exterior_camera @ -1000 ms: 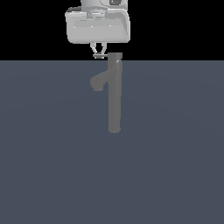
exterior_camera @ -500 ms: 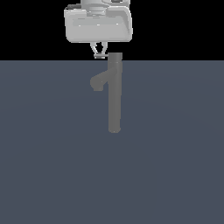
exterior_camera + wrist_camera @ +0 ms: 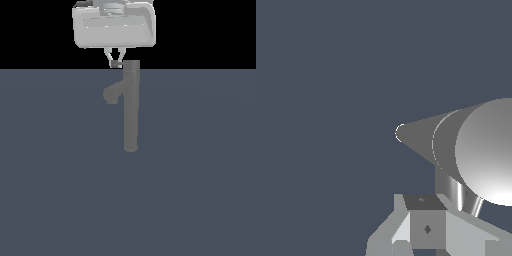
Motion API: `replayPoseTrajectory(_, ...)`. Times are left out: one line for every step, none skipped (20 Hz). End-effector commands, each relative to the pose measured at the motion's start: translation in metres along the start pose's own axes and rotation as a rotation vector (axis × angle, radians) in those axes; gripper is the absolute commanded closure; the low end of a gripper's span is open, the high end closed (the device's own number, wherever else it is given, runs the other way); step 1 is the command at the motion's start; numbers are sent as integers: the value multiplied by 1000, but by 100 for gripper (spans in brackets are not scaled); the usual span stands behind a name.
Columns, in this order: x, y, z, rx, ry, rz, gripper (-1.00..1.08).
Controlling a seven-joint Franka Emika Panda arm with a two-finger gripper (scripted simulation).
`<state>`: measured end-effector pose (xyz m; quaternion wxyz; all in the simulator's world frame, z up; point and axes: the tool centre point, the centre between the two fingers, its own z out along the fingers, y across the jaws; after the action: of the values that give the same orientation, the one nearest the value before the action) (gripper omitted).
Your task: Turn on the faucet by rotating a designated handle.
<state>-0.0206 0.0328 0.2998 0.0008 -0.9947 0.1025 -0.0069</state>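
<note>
The faucet (image 3: pixel 131 110) is a tall grey column standing on the dark floor, with its stubby spout (image 3: pixel 111 94) angled toward the exterior view's left. My gripper (image 3: pixel 116 63) hangs from above, just left of the column's top, fingertips drawn together and shut. A small dark stub (image 3: pixel 119 64) between the fingertips and the cap looks like the handle; it is too small to be sure. In the wrist view the round top cap (image 3: pixel 488 150) fills one side. A shiny cylinder (image 3: pixel 458 192) comes out beneath the cap, beside my fingers (image 3: pixel 426 227).
The dark blue-grey floor (image 3: pixel 60 190) spreads all around the faucet's base (image 3: pixel 131 148). Above the horizon the background is black. No other objects show.
My hand has barely shifted; the fingertips sit a touch lower, still beside the faucet's top. The faucet looks the same.
</note>
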Motion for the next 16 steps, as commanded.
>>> replayPoseTrajectory(-2,4,0,0,-1,1,108)
replayPoseTrajectory(-4,8,0,0,-2,0,108)
replayPoseTrajectory(-6,12,0,-1,-3,0,108)
replayPoseTrajectory(-8,16,0,-1,-5,-1,108)
replayPoseTrajectory(-11,19,-1,-1,-6,-2,108)
replayPoseTrajectory(-13,23,-1,-1,-7,-3,108)
replayPoseTrajectory(-15,27,-1,-2,-8,-3,108)
replayPoseTrajectory(-17,31,-1,-2,-9,-4,108)
replayPoseTrajectory(-19,35,-1,-2,-10,-5,108)
replayPoseTrajectory(-22,39,-1,-2,-11,-5,108)
replayPoseTrajectory(-24,43,-1,-3,-12,-6,108)
replayPoseTrajectory(-26,47,-2,-3,-14,-7,108)
replayPoseTrajectory(-26,47,-2,-3,-14,-7,108)
replayPoseTrajectory(-22,26,-1,1,-5,-37,108)
replayPoseTrajectory(-20,33,-1,1,-6,-34,108)
replayPoseTrajectory(-17,39,-1,0,-7,-31,108)
